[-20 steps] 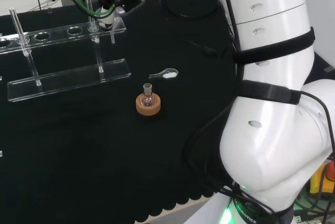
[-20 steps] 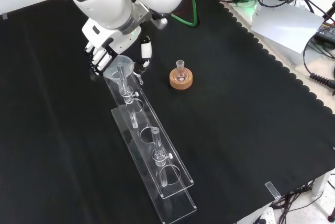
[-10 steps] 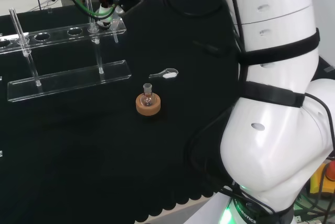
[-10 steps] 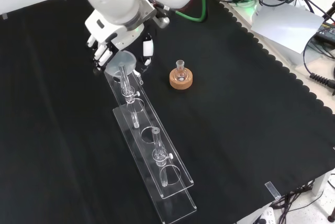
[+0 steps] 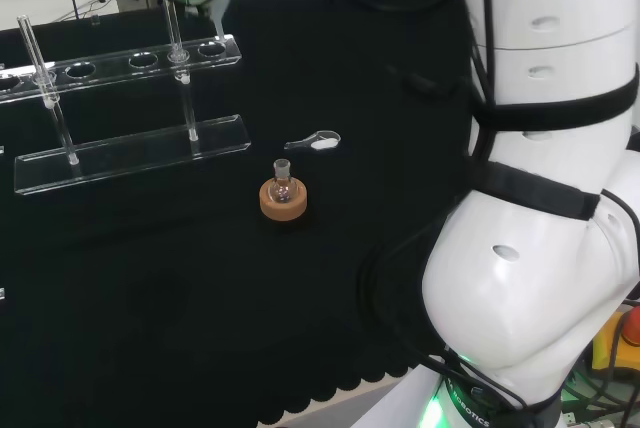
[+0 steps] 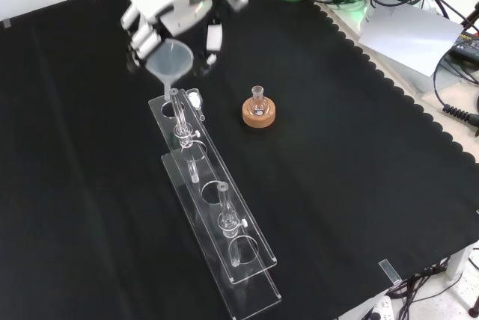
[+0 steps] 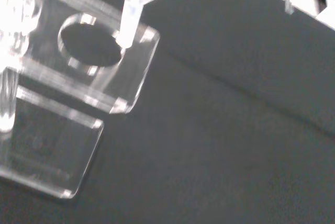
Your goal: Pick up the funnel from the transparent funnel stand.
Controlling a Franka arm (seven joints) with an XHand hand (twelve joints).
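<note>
The fingers (image 6: 147,34) are curled around the funnel (image 6: 170,58) and pinch its cone. The funnel hangs just below them, its stem above the end hole of the transparent funnel stand (image 6: 213,200), clear of it.

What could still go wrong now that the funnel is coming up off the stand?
The funnel stem looks barely clear of the stand end hole, so a sideways move now might catch the rim and drag the stand. The upright glass tube stands right next to that hole and could be knocked. The hand grips only at the cone, so the funnel may tilt or slip.
</note>
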